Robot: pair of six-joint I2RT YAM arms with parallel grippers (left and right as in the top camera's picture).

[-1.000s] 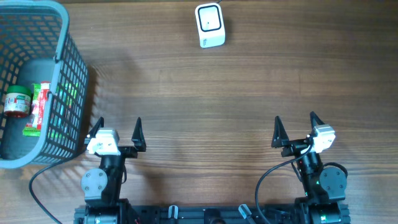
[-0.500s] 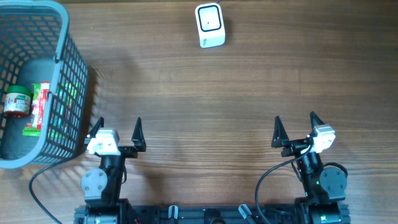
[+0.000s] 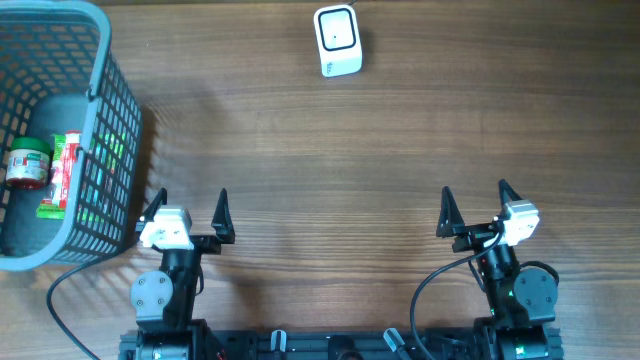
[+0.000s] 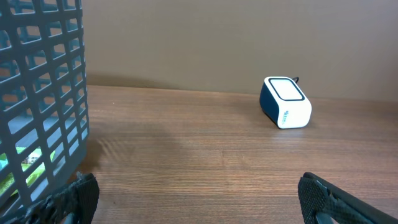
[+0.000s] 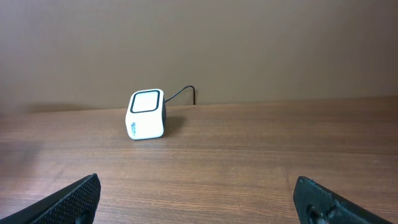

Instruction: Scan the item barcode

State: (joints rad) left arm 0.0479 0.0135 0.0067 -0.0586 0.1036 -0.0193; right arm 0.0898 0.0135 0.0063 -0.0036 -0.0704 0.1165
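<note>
Wide-open, empty left gripper (image 3: 191, 200) and right gripper (image 3: 476, 195) at 6 o'clock; green-lidded red-labelled jar (image 3: 27, 165) and red-and-green packet (image 3: 62, 175) inside blue-grey plastic lattice basket (image 3: 115, 140) at 9 o'clock, white box scanner (image 3: 337, 40) at 12; probable hazards: fingers snagging the lattice wall, both items pinched together, barcode facing away.

Wooden table (image 3: 400, 130), white scanner (image 3: 337, 40) near its far edge, blue-grey mesh basket (image 3: 110, 150) at far left, seemingly standing upright.

Brown wood-grain table (image 3: 400, 150) filling the overhead view; in the wrist views its far edge meets a plain tan wall (image 5: 249, 43). Soft, even lighting; faint shadows on the wood.
</note>
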